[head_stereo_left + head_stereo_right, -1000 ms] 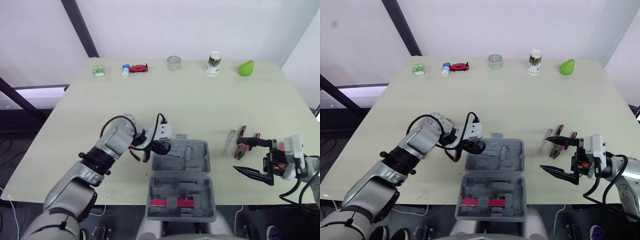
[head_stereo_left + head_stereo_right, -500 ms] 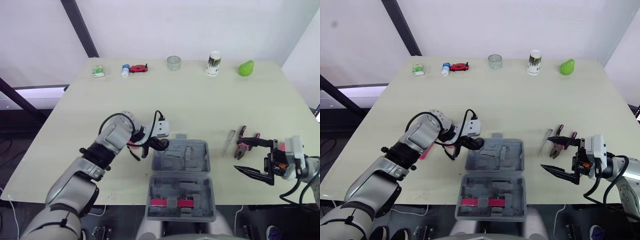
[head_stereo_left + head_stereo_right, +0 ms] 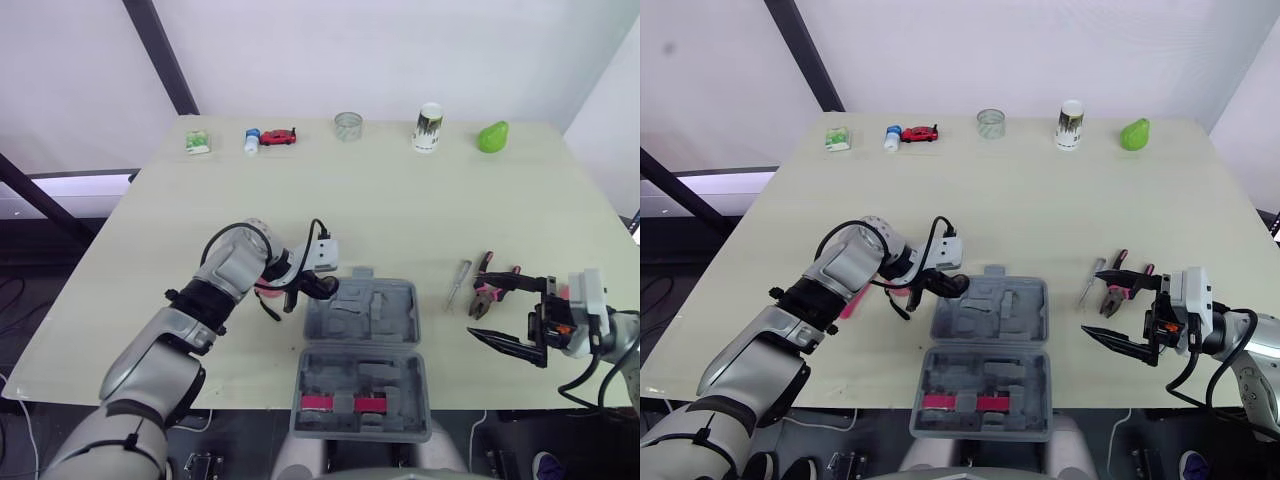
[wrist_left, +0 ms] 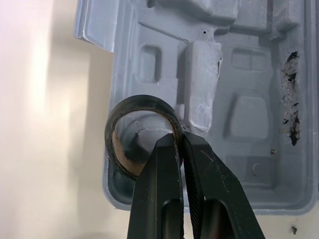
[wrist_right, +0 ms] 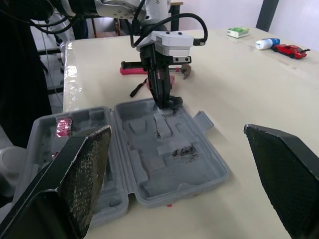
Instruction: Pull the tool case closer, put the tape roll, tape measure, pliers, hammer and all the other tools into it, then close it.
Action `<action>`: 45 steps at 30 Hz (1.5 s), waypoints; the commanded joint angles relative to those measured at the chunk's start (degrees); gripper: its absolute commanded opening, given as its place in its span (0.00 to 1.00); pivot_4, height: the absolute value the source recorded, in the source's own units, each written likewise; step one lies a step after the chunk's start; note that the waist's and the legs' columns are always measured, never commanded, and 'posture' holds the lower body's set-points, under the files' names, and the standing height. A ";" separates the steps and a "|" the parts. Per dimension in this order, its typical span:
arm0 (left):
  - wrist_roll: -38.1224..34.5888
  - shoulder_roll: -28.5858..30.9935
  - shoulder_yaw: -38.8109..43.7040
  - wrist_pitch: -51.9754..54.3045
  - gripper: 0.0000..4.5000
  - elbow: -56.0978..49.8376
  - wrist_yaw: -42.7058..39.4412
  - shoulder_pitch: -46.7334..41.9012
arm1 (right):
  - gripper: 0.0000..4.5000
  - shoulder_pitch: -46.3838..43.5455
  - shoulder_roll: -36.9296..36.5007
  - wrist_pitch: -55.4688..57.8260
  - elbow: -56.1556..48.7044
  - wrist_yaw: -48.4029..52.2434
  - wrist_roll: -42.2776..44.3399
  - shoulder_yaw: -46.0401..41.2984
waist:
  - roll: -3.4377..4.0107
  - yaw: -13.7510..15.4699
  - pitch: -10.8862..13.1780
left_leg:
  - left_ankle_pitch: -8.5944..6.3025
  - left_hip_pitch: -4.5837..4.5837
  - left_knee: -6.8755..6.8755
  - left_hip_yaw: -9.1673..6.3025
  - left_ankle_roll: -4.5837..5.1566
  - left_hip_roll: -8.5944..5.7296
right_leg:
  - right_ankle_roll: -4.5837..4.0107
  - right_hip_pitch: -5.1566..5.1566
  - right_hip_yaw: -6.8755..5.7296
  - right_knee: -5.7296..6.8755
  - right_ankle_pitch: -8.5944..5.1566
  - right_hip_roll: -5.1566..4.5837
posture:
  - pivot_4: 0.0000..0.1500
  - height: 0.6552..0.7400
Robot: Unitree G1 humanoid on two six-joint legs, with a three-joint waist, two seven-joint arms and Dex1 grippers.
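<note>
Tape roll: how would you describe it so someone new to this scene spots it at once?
On the table, find the open grey tool case by the near edge. At its far left corner the left hand is shut on the tape roll: a small black ring, brown inside, the only round hollow thing there.

1. A white wall (image 3: 400,50) is spanning the top of the frame.
2. A black beam (image 3: 160,55) is slanting through the upper left.
3. A pale table (image 3: 380,200) is filling the centre.
4. Dark floor (image 3: 35,245) is showing at the left edge.
</note>
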 commanded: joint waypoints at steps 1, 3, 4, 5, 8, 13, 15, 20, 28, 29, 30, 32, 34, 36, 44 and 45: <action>1.31 0.90 -0.41 0.52 0.02 -1.81 -0.51 -0.11 | 1.00 -0.29 0.25 -1.06 -0.93 -0.14 0.38 -1.30 | 0.00 -0.01 0.00 | 0.00 0.00 0.00 0.00 0.00 0.00 | 0.00 0.00 0.00 0.00 0.00 0.00 | 1.00 1.00; 1.61 1.13 -0.36 0.75 0.02 -2.12 -0.77 0.08 | 1.00 -0.46 0.32 -1.13 -0.79 -0.22 0.27 -1.22 | 0.00 0.00 0.00 | 0.00 0.00 0.00 0.00 0.00 0.00 | 0.00 0.00 0.00 0.00 0.00 0.00 | 1.00 1.00; 1.70 1.18 -0.31 0.88 0.02 -2.24 -0.84 0.17 | 1.00 -0.50 0.34 -1.16 -0.75 -0.23 0.25 -1.19 | 0.00 -0.01 0.00 | 0.00 0.00 0.00 0.00 0.00 0.00 | 0.00 0.00 0.00 0.00 0.00 0.00 | 1.00 1.00; 1.88 1.36 -0.39 0.98 0.02 -2.44 -1.02 0.28 | 1.00 -0.51 0.37 -1.22 -0.72 -0.22 0.23 -1.18 | 0.00 -0.03 0.00 | 0.00 0.00 0.00 0.00 0.00 0.00 | 0.00 0.00 0.00 0.00 0.00 0.00 | 1.00 1.00; 2.38 1.63 -0.51 1.04 0.02 -2.59 -1.18 0.37 | 1.00 -0.62 0.38 -1.34 -0.47 -0.07 0.18 -1.08 | 0.00 -0.04 0.00 | 0.00 0.00 0.00 0.00 0.00 0.00 | 0.00 0.00 0.00 0.00 0.00 0.00 | 1.00 1.00; 2.78 1.91 -0.68 1.47 0.02 -3.17 -1.42 0.74 | 1.00 -0.47 0.31 -1.40 -0.56 -0.08 0.24 -1.18 | 0.00 -0.04 0.00 | 0.00 0.00 0.00 0.00 0.00 0.00 | 0.00 0.00 0.00 0.00 0.00 0.00 | 1.00 1.00; 2.93 1.99 -0.71 1.73 0.02 -3.30 -1.35 0.70 | 1.00 -0.29 0.28 -1.38 -0.63 -0.09 0.31 -1.27 | 0.00 -0.02 0.00 | 0.00 0.00 0.00 0.00 0.00 0.00 | 0.00 0.00 0.00 0.00 0.00 0.00 | 1.00 1.00; 3.08 1.61 -0.75 1.34 0.02 -2.68 -1.03 0.58 | 1.00 0.04 0.20 -1.35 -0.87 -0.08 0.38 -1.39 | 0.00 -0.04 0.00 | 0.00 0.00 0.00 0.00 0.00 0.00 | 0.00 0.00 0.00 0.00 0.00 0.00 | 1.00 1.00; 2.86 0.64 -0.15 0.45 0.20 -1.79 -0.27 0.11 | 1.00 0.15 0.06 -1.35 -0.90 -0.21 0.33 -1.63 | 0.00 -0.02 0.00 | 0.00 -0.01 0.00 0.00 0.00 0.00 | 0.00 0.00 0.00 -0.01 0.00 0.00 | 1.00 1.00; 2.65 0.68 -0.14 0.28 0.20 -1.99 -0.75 0.08 | 1.00 0.11 0.03 -1.32 -0.85 -0.21 0.33 -1.64 | 0.00 -0.01 0.00 | 0.00 -0.01 0.00 0.00 0.00 0.00 | 0.00 0.00 0.00 -0.01 0.00 0.00 | 1.00 1.00; 2.62 0.73 -0.18 0.10 0.20 -2.09 -0.98 0.03 | 1.00 0.08 0.02 -1.32 -0.82 -0.22 0.30 -1.63 | 0.00 -0.01 0.00 | 0.00 -0.02 0.00 0.00 0.00 0.00 | 0.00 0.00 0.00 -0.02 0.00 0.00 | 1.00 1.00; 2.94 0.63 -0.19 -0.26 0.20 -1.75 -0.62 -0.21 | 1.00 -0.06 0.04 -1.36 -0.74 -0.22 0.25 -1.55 | 0.00 0.00 0.00 | 0.00 -0.02 0.00 0.01 0.00 0.00 | 0.00 0.00 0.00 -0.03 0.00 0.00 | 1.00 1.00; 3.11 0.44 -0.14 -0.53 0.20 -1.42 -0.40 -0.46 | 1.00 -0.11 0.06 -1.44 -0.69 -0.21 0.21 -1.53 | 0.00 0.01 0.00 | 0.00 -0.03 0.00 0.00 0.00 0.00 | 0.00 0.00 0.00 -0.03 0.00 0.00 | 1.00 1.00; 3.13 0.35 -0.11 -0.66 0.20 -1.50 -0.45 -0.67 | 1.00 -0.10 0.06 -1.49 -0.69 -0.22 0.19 -1.59 | 0.00 0.01 0.00 | 0.00 -0.02 0.00 0.01 0.00 0.00 | 0.00 0.00 0.00 -0.03 0.00 0.00 | 1.00 1.00; 2.53 1.35 0.27 0.60 0.20 -5.91 -2.79 -2.22 | 1.00 -0.09 0.14 -1.67 -0.46 -0.26 -0.07 -1.55 | 0.00 0.01 0.00 | 0.00 -0.03 0.00 0.00 0.00 0.00 | 0.00 -0.01 0.00 -0.03 0.00 0.00 | 1.00 1.00; 2.41 1.55 0.30 0.89 0.20 -6.78 -3.21 -2.40 | 1.00 -0.02 0.16 -1.66 -0.50 -0.26 -0.05 -1.55 | 0.00 0.01 0.00 | 0.00 -0.03 0.00 0.00 0.00 0.00 | 0.00 -0.01 0.00 -0.03 0.00 0.00 | 1.00 1.00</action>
